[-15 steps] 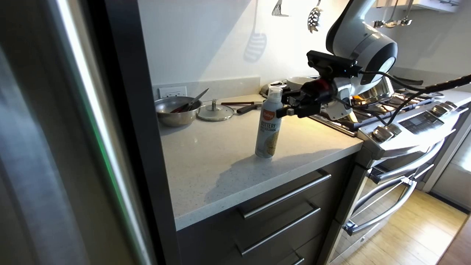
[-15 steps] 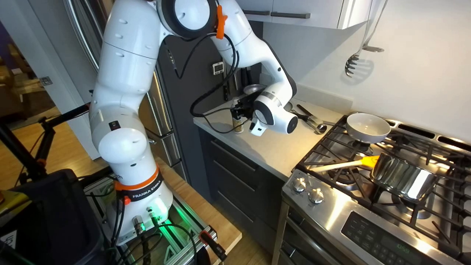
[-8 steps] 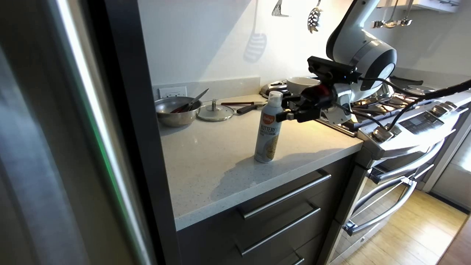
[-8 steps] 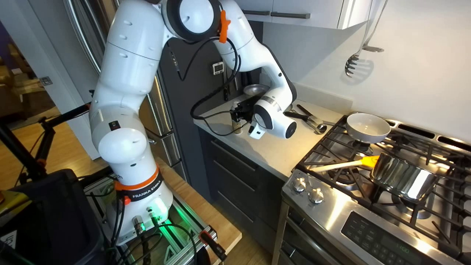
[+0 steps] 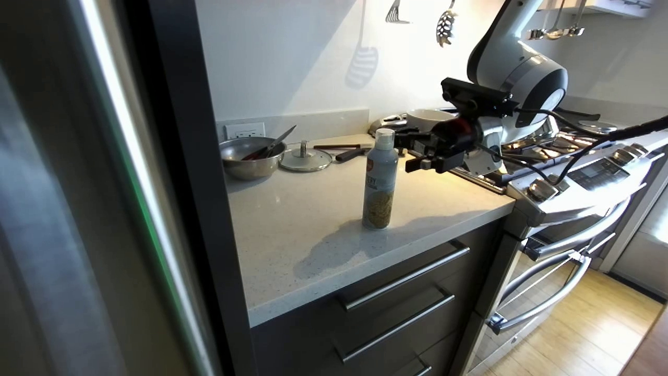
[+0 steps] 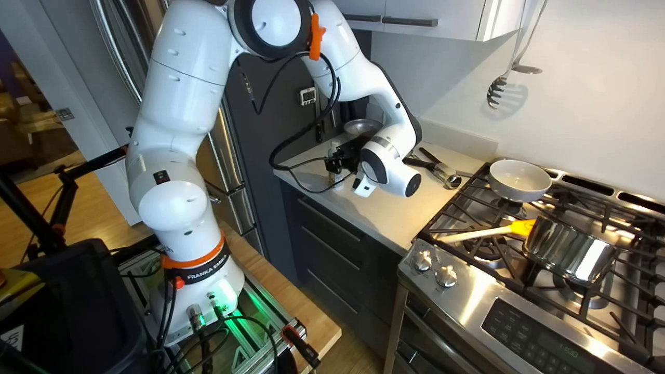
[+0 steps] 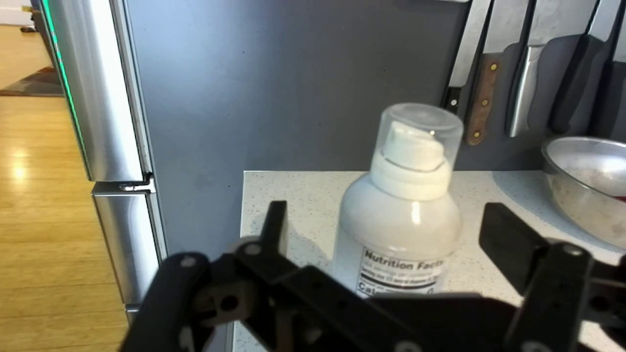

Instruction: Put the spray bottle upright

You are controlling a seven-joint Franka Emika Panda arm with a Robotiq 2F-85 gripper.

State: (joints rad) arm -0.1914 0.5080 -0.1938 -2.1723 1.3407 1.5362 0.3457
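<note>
Spray bottle [image 5: 380, 180], slim pale-silver cylinder with clear cap [image 7: 419, 127]: upright on the speckled off-white countertop [image 5: 292, 219], near its front edge.
Long axis: vertical, capped end pointing up.
Black two-fingered gripper [image 7: 386, 219]: fingers [image 7: 511, 244] apart, a gap showing on each side of the bottle.
Nutrition Facts panel [image 7: 397, 270]: turned toward the gripper.

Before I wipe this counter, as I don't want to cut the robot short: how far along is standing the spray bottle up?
Done: the spray bottle stands upright on the counter. In hand: nothing; the pincer is open, with counter showing between both jaws and the bottle in the wrist view. Left: probably just drawing the pincer away, as it hangs close to the bottle.
</note>
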